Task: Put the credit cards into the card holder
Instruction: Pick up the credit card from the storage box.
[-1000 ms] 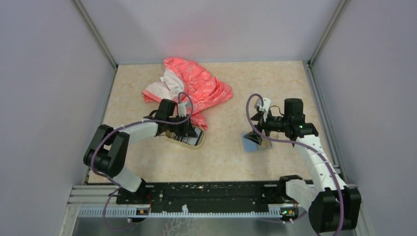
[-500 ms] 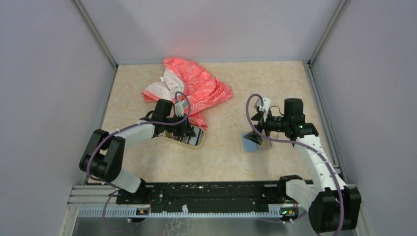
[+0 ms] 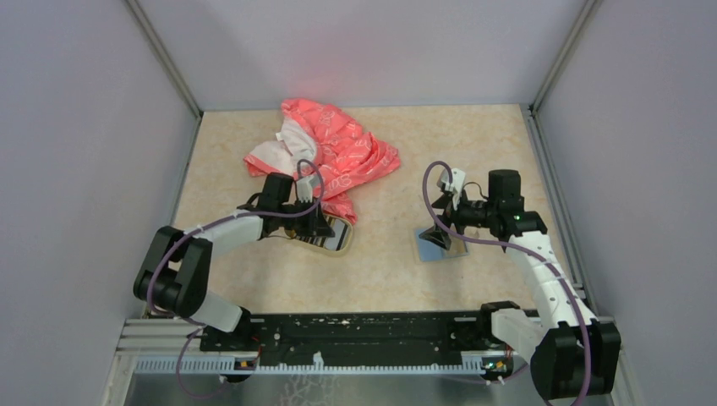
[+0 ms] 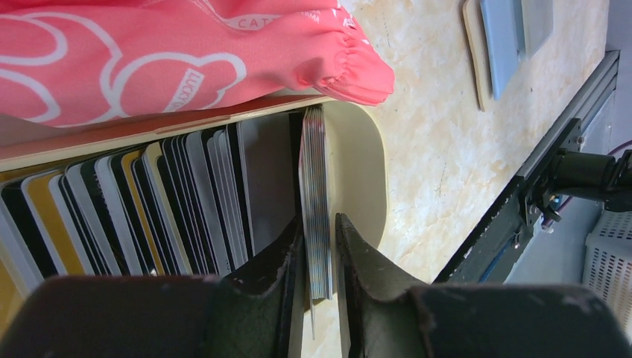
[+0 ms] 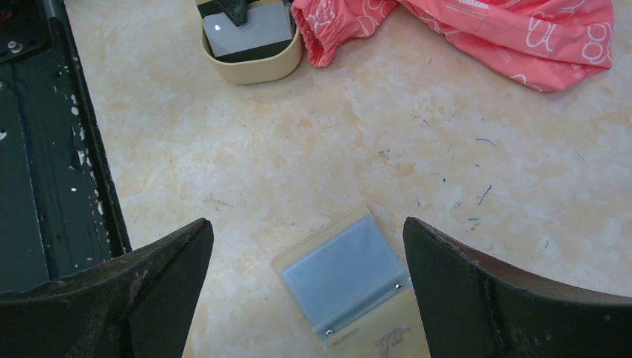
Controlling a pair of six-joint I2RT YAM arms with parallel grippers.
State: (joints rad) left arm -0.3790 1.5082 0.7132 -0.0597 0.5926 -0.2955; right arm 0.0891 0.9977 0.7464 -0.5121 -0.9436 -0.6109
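The credit cards (image 4: 149, 194) stand on edge in a row in the oval gold-rimmed dish (image 4: 365, 171). My left gripper (image 4: 319, 233) is down in the dish, its jaws closed around a thin grey stack of cards (image 4: 316, 186) at the end of the row. In the top view the left gripper (image 3: 314, 222) is over the dish (image 3: 338, 241). The card holder (image 5: 346, 272) lies open on the table, blue-grey lining up. My right gripper (image 5: 305, 257) hovers above it, wide open and empty; the top view shows this gripper (image 3: 440, 233) over the holder (image 3: 441, 250).
A pink-red patterned cloth (image 3: 330, 152) lies behind the dish, one edge draped over the dish's far rim (image 4: 186, 52). The black front rail (image 3: 363, 330) runs along the near edge. Grey walls close in the table on three sides.
My left arm's elbow and wrist have shifted slightly to the left while its gripper stays in the dish. The right arm has not moved.
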